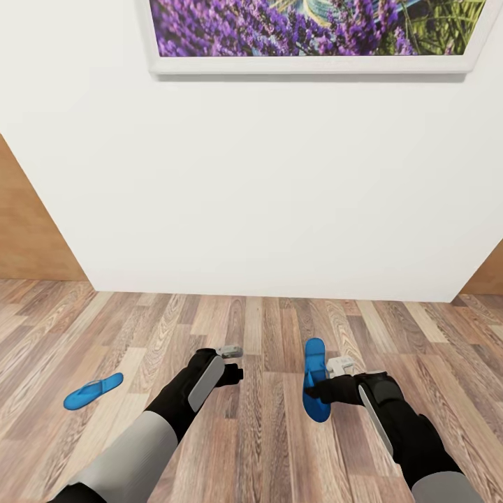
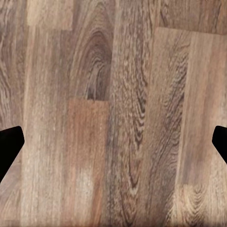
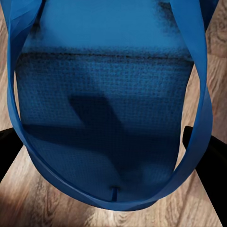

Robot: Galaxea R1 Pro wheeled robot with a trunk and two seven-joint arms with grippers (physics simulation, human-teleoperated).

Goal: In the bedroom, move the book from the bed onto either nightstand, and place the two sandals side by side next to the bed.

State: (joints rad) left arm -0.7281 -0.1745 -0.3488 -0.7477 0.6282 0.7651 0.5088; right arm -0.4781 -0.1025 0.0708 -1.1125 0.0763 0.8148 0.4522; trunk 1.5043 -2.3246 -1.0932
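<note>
Currently, step: sandal pairing; right gripper (image 1: 327,386) seemingly clamps one blue flip-flop (image 1: 315,381).
Left gripper (image 1: 230,363): spread wide, empty.
Second flip-flop (image 1: 93,391): floor, well left of held one.
Next: find bed.

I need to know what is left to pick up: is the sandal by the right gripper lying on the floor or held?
Held. The right gripper is shut on the sandal, fingers either side of it.

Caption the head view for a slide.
Right gripper holds one blue sandal; second sandal lies on plank floor.
</note>
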